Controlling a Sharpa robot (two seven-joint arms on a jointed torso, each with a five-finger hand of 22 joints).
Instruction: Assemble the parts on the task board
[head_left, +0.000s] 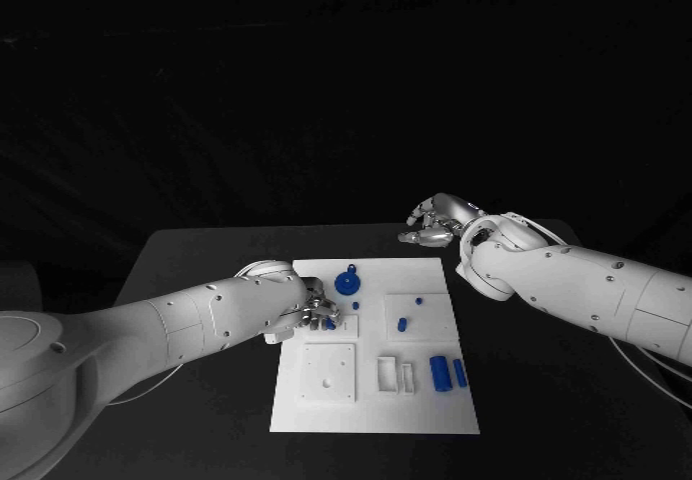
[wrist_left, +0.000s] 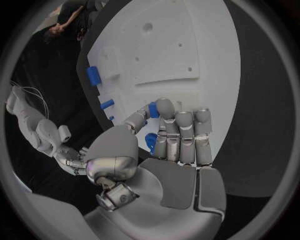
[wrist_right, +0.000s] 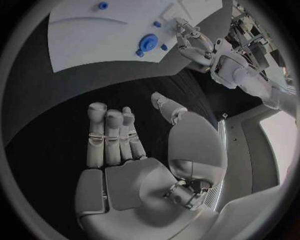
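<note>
In the head view the left arm reaches in over the board (head_left: 378, 400), its hand (head_left: 315, 312) low at the board's left edge, fingers curled onto a small blue part (head_left: 330, 323). The right hand (head_left: 437, 222) hangs over bare table past the board's far right corner, holding nothing, fingers loosely bent. A blue gear (head_left: 348, 282) stands on the board just beyond the left hand; two blue bars (head_left: 449, 373) lie near the right edge. In the left wrist view the fingers (wrist_left: 181, 135) pinch the blue part (wrist_left: 152, 141) against the thumb over the board. In the right wrist view the right hand (wrist_right: 134, 150) is empty, fingers side by side, thumb apart, over black table.
</note>
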